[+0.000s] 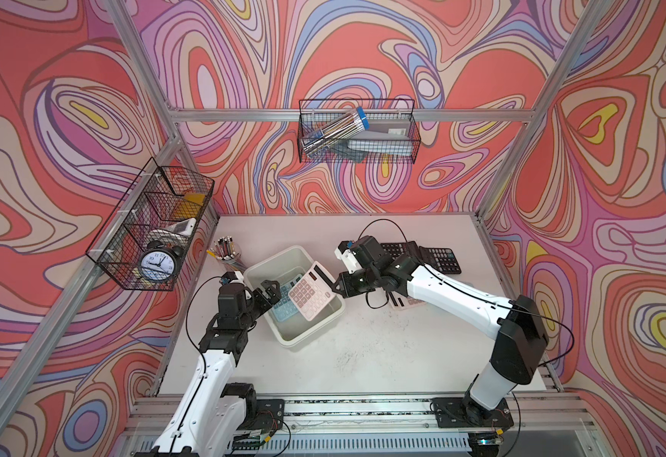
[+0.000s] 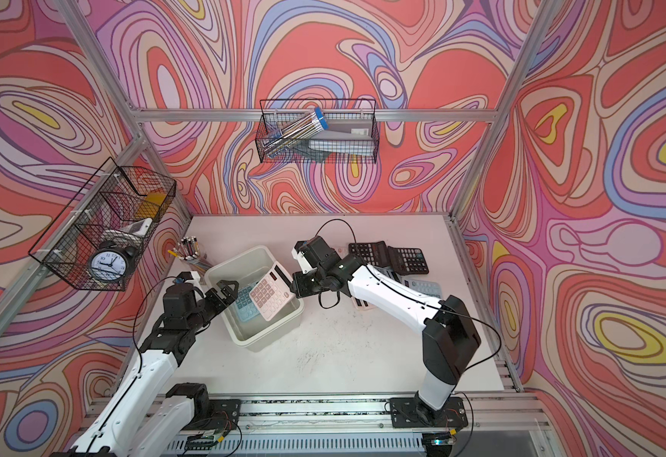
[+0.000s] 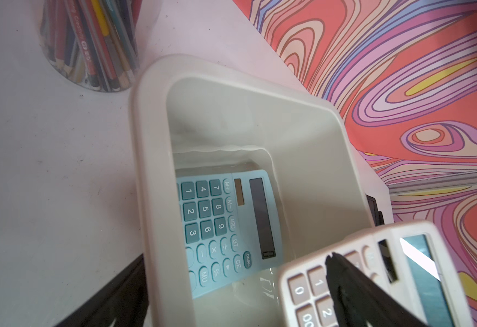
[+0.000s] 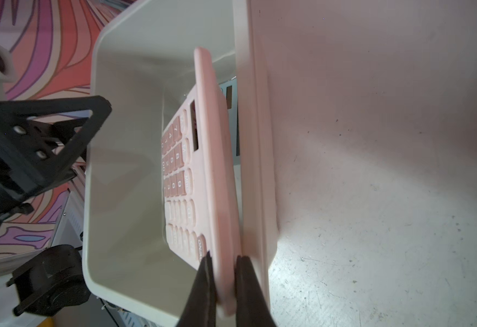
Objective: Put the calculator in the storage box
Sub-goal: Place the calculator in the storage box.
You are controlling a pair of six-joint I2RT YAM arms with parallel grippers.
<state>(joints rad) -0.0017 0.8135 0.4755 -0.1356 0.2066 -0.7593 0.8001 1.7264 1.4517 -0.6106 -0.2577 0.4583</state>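
Calculator in right pincer; wrist-view detail

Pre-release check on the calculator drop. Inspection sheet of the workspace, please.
Surface: scuffed white tabletop.
Job's things: pink plastic calculator tilted, partly inside the cream-white plastic storage box; light-blue calculator flat on its floor.
Clutter: black calculators and pale calculators by the right arm; clear cup of pencils beside the box.
Tools: right tool shut on the pink calculator's edge; left tool open, empty, at box rim.
Cables: black cable loops at both wrists, outside the box.
Surroundings: two black wire baskets on swirl-patterned walls; one holds a black alarm clock.
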